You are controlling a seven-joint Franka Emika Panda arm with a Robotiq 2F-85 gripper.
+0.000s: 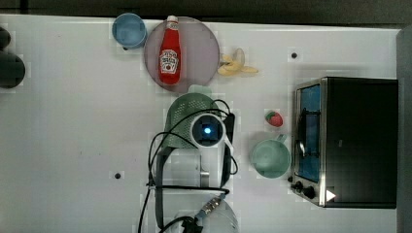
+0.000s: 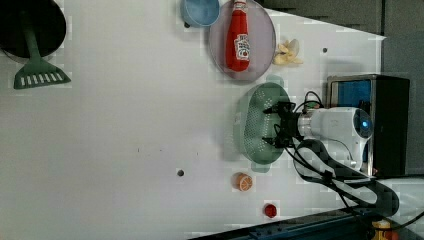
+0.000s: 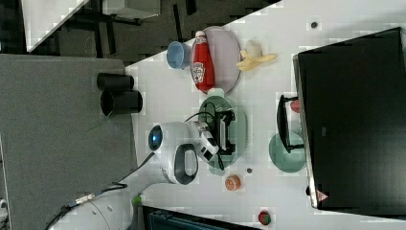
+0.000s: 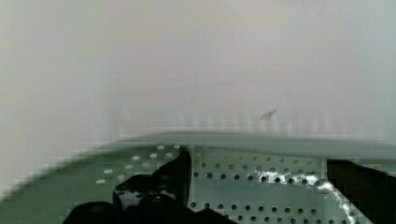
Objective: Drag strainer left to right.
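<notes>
Bright, even light; blocky compression; wrist view blurred

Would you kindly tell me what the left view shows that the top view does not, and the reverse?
Only the left view: a green spatula, an orange half and a small red item. Only the top view: the mint-green mug and a strawberry. Both: the strainer under the claw, ketchup bottle, blue bowl, banana, toaster oven.

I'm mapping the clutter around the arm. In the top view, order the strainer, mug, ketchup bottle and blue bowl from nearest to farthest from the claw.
1. strainer, right under the claw.
2. mug, toward the top view's right.
3. ketchup bottle, on the plate above.
4. blue bowl, upper left.
</notes>
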